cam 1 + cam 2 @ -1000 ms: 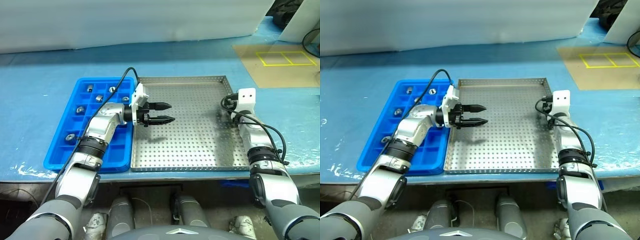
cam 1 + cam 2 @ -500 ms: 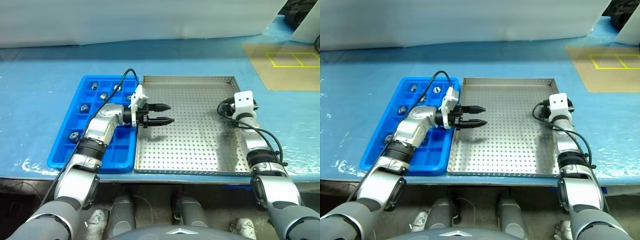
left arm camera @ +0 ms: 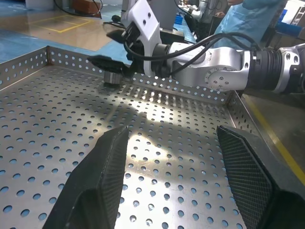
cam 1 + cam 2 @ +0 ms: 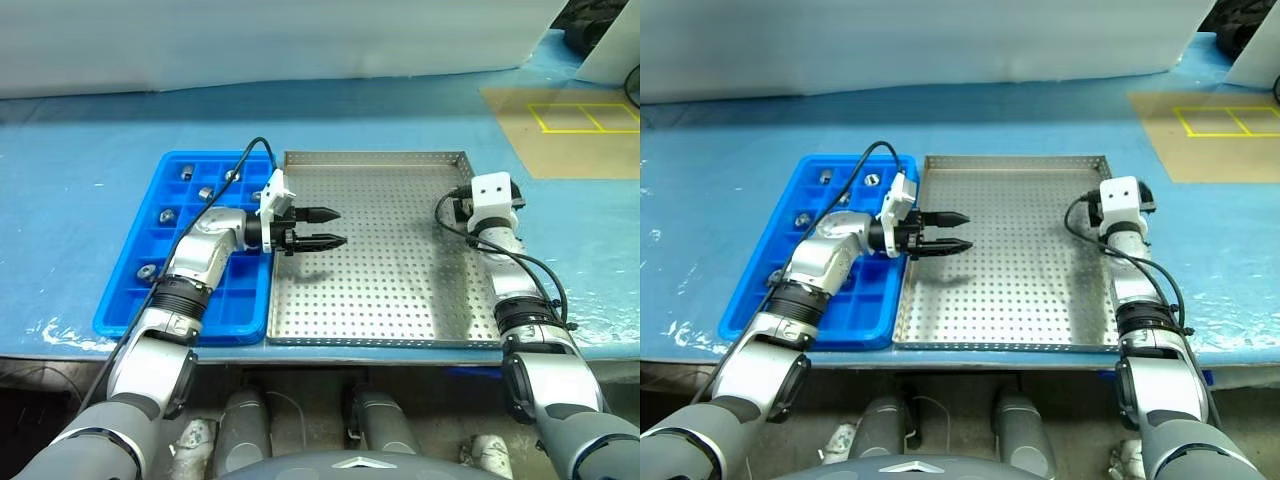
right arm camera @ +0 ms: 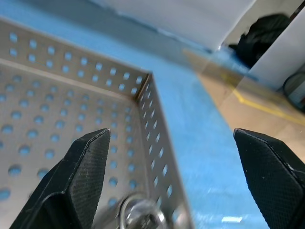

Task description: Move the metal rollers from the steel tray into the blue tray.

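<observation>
Steel tray (image 4: 380,290) sits mid-table on the blue cover (image 4: 90,130), and the blue tray (image 4: 130,300) lies tight against its left rim. My left pincer (image 4: 341,226) hangs level over the left part of the steel tray, just inside that rim, pointing across toward the right side. Its fingers (image 3: 102,186) are parted with nothing between them, only bare perforated floor beneath. My right pincer (image 5: 170,136) is at the steel tray's far right corner, pointing away from me, fingers (image 5: 88,176) spread wide and gripping nothing. One roller (image 5: 138,214) lies on the steel tray's floor close by the right rim, low between those spread fingers. It is blurred from the wrist. The left wrist camera looks across the tray and shows it as a small grey stub (image 3: 112,77) right under the right pincer's fingertips. I cannot tell whether a finger touches it. No other pieces visible on the steel tray's floor. Left of the steel tray, several rollers (image 4: 168,214) sit singly in the blue tray's compartments. Most are in the far rows; one is lower down near its outer left side.
</observation>
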Robot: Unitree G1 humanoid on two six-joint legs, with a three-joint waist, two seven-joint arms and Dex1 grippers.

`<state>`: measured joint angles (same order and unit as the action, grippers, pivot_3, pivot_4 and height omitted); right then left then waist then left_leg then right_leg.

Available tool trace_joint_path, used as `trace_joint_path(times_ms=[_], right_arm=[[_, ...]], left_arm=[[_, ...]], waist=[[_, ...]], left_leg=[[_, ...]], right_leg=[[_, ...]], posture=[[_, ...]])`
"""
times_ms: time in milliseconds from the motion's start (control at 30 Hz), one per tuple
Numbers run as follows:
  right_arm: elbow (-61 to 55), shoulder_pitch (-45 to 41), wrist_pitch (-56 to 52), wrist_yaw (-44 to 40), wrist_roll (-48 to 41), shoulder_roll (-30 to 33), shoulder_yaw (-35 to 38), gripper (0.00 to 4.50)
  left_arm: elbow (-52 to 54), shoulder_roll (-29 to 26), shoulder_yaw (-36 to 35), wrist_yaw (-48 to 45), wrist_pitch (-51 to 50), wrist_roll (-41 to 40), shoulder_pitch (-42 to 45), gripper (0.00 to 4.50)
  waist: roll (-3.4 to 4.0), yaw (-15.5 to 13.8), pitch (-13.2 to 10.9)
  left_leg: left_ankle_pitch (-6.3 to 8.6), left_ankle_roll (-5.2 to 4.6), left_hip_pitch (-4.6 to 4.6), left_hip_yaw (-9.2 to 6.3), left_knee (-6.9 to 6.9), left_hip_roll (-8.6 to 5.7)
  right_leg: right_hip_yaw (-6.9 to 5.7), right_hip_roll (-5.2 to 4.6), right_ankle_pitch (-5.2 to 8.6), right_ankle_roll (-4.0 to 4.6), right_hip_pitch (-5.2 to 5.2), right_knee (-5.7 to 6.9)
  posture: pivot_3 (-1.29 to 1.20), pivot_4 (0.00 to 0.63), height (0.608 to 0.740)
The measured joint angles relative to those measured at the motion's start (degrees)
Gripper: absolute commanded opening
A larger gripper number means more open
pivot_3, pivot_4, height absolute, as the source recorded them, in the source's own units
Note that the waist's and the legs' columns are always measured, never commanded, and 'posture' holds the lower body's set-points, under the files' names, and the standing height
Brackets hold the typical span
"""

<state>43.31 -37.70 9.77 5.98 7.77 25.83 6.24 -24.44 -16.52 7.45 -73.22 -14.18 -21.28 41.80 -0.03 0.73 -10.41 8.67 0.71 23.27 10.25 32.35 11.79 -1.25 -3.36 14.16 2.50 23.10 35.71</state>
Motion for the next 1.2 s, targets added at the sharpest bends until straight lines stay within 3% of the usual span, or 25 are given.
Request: trace_joint_path(times_ms=[167, 400, 667, 1200], right_arm=[[-9.0, 0.0, -3.0, -2.8, -3.0, -1.3, 0.6, 4.3], [-24.6, 4.2, -22.0, -12.5, -17.7, -7.0, 3.8, 4.3], [-29.1, 9.6, -26.5, -10.9, -17.6, -3.8, 7.1, 4.3], [-35.4, 14.2, -30.3, -11.5, -17.8, -5.9, 6.3, 4.3]], left_arm=[[0.2, -0.2, 0.0, 0.2, -0.1, 0.0, -0.3, 3.11], [0.7, -0.6, 0.0, 0.3, -0.1, 0.0, -1.1, 3.11], [0.9, -1.0, -0.1, 0.2, -0.1, 0.0, -1.5, 3.11], [0.8, -0.8, 0.0, -0.3, -0.1, 0.2, -1.4, 3.11]], waist=[[0.0, 0.1, 0.0], [0.01, -0.5, 0.0], [0.01, -1.3, 0.0], [0.03, -1.4, 0.0]], left_leg=[[0.0, 0.0, -0.02, 0.0, -0.03, 0.01], [0.0, -0.02, 0.0, -0.04, -0.08, 0.02], [-0.09, 0.16, -0.12, 0.0, -0.16, 0.02], [-0.13, 0.22, -0.14, 0.0, -0.21, 0.02]], right_leg=[[0.0, 0.02, -0.02, -0.03, 0.01, 0.0], [-0.01, -0.03, -0.01, -0.01, -0.01, -0.01], [0.02, 0.01, 0.0, -0.01, -0.01, -0.03], [0.03, 0.03, 0.0, 0.0, -0.01, -0.03]], posture=[[-0.26, 0.15, 0.74], [-0.27, 0.15, 0.74], [-0.28, 0.15, 0.74], [-0.28, 0.15, 0.74]])
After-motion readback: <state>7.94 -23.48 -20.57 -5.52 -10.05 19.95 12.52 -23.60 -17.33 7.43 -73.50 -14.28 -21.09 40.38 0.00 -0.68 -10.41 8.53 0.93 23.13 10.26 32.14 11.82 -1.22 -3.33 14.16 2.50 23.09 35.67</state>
